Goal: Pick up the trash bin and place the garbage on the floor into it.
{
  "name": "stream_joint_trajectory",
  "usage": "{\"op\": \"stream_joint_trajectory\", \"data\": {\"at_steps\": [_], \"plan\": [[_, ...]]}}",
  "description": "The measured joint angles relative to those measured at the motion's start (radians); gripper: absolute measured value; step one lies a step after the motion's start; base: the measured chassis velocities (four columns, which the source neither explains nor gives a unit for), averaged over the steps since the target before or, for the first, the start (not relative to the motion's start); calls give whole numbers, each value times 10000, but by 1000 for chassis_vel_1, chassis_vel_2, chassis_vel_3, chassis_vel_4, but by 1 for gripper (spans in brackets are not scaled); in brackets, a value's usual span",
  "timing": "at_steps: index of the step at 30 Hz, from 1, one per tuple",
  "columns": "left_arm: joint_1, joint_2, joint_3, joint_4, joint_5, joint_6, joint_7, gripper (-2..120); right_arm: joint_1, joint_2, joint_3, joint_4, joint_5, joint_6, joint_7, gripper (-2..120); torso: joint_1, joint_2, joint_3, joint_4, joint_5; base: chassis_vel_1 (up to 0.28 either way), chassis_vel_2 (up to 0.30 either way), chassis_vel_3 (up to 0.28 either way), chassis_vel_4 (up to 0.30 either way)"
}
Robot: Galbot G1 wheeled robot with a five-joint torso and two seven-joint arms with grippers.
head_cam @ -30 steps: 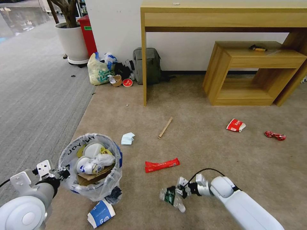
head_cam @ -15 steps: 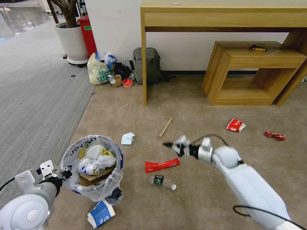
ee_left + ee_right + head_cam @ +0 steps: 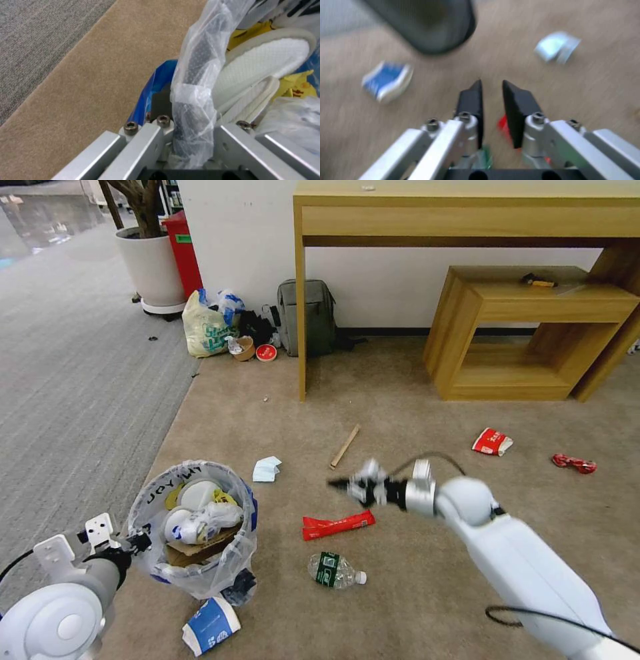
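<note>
Short-pile matt floor (image 3: 413, 400); crinkled clear plastic lines the bin (image 3: 200, 580); glossy plastic bottle (image 3: 335, 571); brushed metal left gripper (image 3: 186, 140); textured white slipper (image 3: 266, 60)

Green-label bottle (image 3: 335, 570); red wrapper (image 3: 337, 525); cup (image 3: 210, 625) seemingly blue-white.

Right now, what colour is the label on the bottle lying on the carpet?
Green, wrapped around the clear bottle. The head view shows it best.
</note>
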Motion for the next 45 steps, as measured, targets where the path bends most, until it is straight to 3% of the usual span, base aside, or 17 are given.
{"op": "stream_joint_trajectory", "data": {"at_steps": [9,10,13,16,17,21,45], "plan": [[8,-29,32,-47,21,0,21,0,203,434,-1361,-1651,-1690,632,-163,55,0,0,0,5,-1,0,0,0,0],[8,-29,32,-47,21,0,21,0,203,434,-1361,-1651,-1690,632,-163,55,0,0,0,5,-1,0,0,0,0],[63,-51,-30,-87,26,0,37,0,202,632,-1692,-1994,-1867,535,-154,71,0,0,-1,5,-2,0,0,0,0],[84,-73,-38,-112,37,0,44,0,255,777,-1790,-2246,-2007,513,-120,76,0,0,0,3,-1,0,0,0,0],[108,-100,-40,-152,47,0,52,0,328,923,-1816,-2457,-2125,524,-86,84,0,0,0,6,-2,0,0,0,0],[137,-119,-67,-196,54,0,63,0,408,1105,-1834,-2627,-2353,499,-8,97,0,0,-1,5,-2,0,0,0,0],[144,-129,-62,-351,58,0,7,0,1065,2427,-2011,-4426,-2658,181,281,100,0,0,0,5,-2,0,0,0,0]]}}
